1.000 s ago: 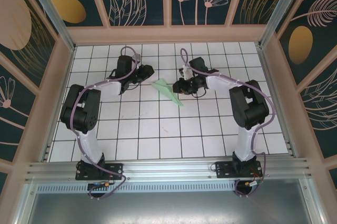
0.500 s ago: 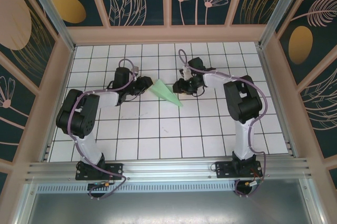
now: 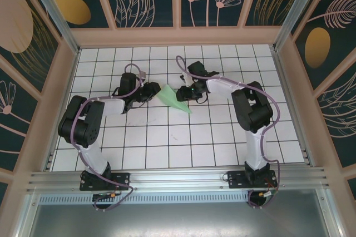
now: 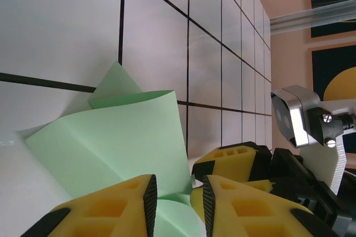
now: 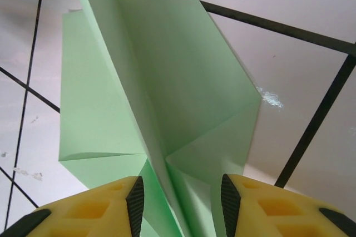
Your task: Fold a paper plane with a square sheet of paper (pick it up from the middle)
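At upper middle of the table (image 3: 167, 148) our paper plane (image 3: 173, 99) lies already a pointed dart, left fingers (image 4: 128, 203) narrow about its wide end, grip we cannot tell, right fingers (image 5: 250, 203) parted astride the crease; only final pressing seems left.

One paper plane (image 3: 174, 99), pale green, lay on one white-tiled counter (image 3: 167, 142). Two robot arms stood at the counter's near edge: one left arm (image 3: 83, 120) and one right arm (image 3: 251, 109). Two purple cables ran along them, one on the left (image 3: 133, 65) and one on the right (image 3: 178, 62). Each arm ended in one claw, making two: the left claw (image 3: 153, 89) and the right claw (image 3: 183, 93). Each claw had two yellow fingers, four in all, with one pair in the left wrist view (image 4: 111, 206) and one pair in the right wrist view (image 5: 94, 209).
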